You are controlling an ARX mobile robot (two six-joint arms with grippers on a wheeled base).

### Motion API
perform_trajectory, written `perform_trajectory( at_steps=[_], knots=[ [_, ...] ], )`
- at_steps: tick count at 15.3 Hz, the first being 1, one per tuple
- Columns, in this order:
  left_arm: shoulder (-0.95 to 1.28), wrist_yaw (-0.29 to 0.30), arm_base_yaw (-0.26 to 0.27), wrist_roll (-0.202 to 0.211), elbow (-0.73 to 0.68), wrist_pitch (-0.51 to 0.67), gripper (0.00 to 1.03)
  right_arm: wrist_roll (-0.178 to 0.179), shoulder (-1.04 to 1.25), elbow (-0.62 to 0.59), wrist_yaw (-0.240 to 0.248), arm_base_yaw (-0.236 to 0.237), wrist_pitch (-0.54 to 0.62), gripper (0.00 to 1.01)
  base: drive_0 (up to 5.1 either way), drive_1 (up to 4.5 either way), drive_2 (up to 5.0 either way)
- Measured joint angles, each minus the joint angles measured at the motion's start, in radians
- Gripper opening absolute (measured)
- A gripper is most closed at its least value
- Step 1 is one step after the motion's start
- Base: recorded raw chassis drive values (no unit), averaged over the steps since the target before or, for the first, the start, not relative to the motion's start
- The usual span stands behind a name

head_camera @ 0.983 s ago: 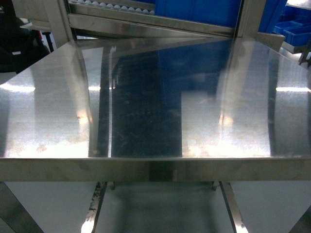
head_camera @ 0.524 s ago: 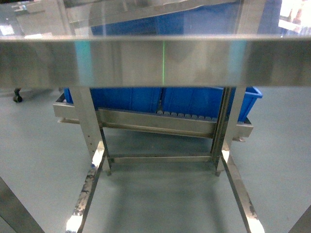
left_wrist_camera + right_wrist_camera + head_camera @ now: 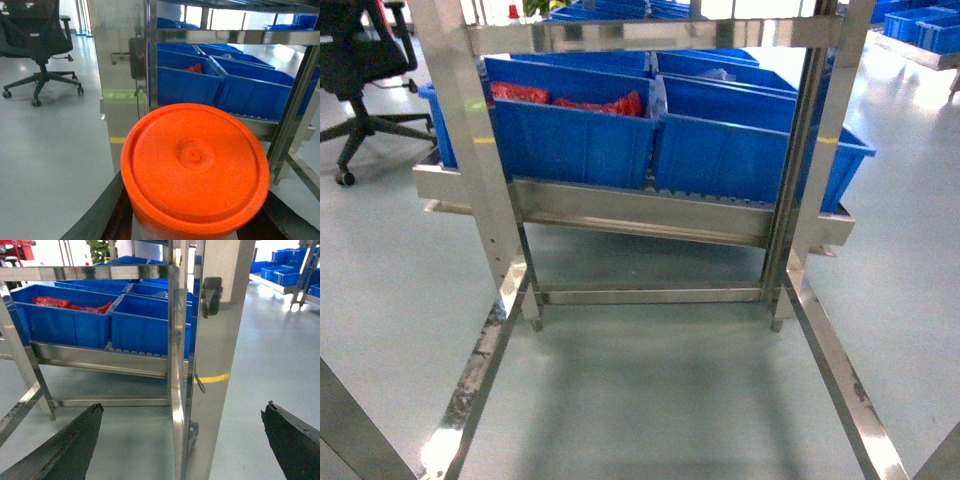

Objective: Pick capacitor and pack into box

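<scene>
The left end effector (image 3: 192, 227) is seen in the left wrist view as 2 dark fingers (image 3: 102, 217) at the bottom edge, with an orange round lid (image 3: 195, 165) set between them; the lid caps a container whose body is almost wholly hidden. The fingers most likely press on that container. The right end effector (image 3: 182, 445) is spread wide, its 2 black fingers (image 3: 65, 442) standing well apart at the lower corners of the right wrist view, with nothing between them but floor and a steel post (image 3: 212, 365).

Beyond the left end effector, a steel rack (image 3: 640, 215) is seen, carrying blue bins (image 3: 575, 125) side by side on a low roller shelf. Red packets (image 3: 595, 103) lie in the left bin of the front row. A second blue bin (image 3: 755, 140) sits just to the right of it, touching or nearly so. A black office chair (image 3: 35, 45) stands on the grey floor (image 3: 650, 400) to the left of the rack. A green-and-yellow marking (image 3: 120, 95) is seen on the post nearest the orange lid.

Neither the capacitor nor the pink box is visible in any view, so their places cannot be told.
</scene>
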Motion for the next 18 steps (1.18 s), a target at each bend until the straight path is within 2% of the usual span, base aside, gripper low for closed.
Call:
perform_trajectory(
  at_steps=[16, 18],
  knots=[
    [0.0, 0.001, 0.0, 0.0, 0.0, 0.0, 0.44, 0.0, 0.0, 0.0, 0.0, 0.0, 0.0, 0.98, 0.0, 0.0, 0.0],
    [0.0, 0.0, 0.0, 0.0, 0.0, 0.001, 0.44, 0.0, 0.0, 0.0, 0.0, 0.0, 0.002, 0.98, -5.0, 2.41, 2.4]
  ],
)
